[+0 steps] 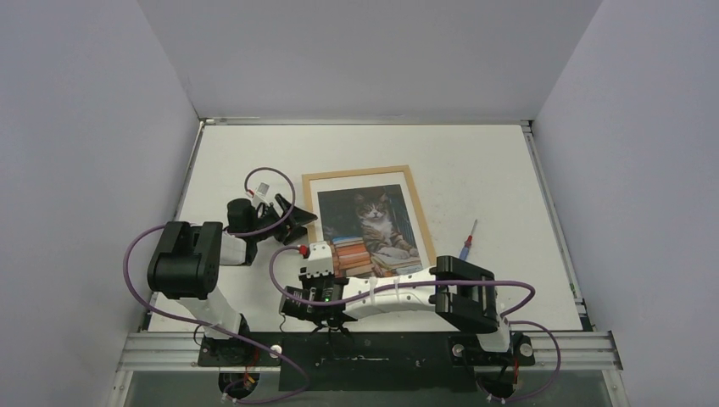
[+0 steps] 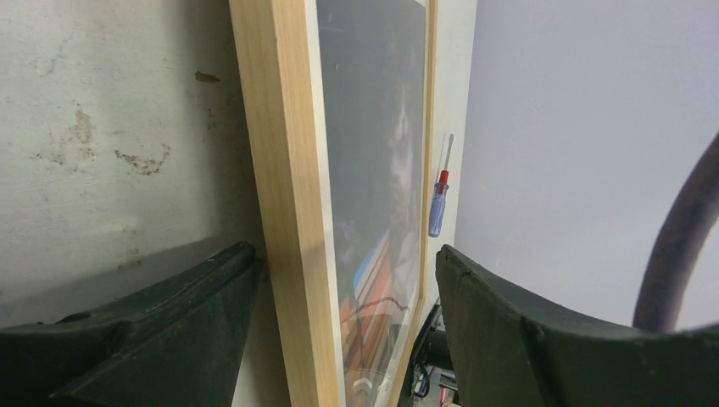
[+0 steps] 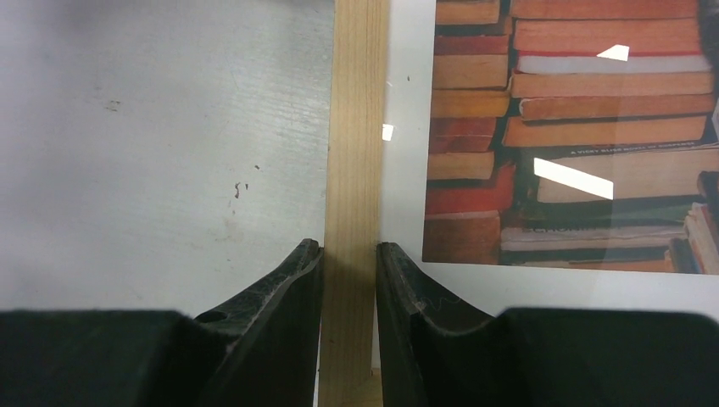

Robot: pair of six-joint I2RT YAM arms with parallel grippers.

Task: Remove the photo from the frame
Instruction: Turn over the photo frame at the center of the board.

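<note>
Risk: right tool (image 3: pixel 348 248) clenched on left rail of thin light wooden picture frame (image 1: pixel 356 173), left edge tilted up off white desk (image 1: pixel 492 170); left tool (image 2: pixel 345 250) released, straddling same rail. One-sided lift could twist frame and crease cat-and-books photo (image 1: pixel 373 222).

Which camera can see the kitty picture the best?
The top camera. It shows most of the photo, cat and books, in its frame. The left wrist camera sees it slanted and dark. The right wrist camera sees only a corner with books.
</note>
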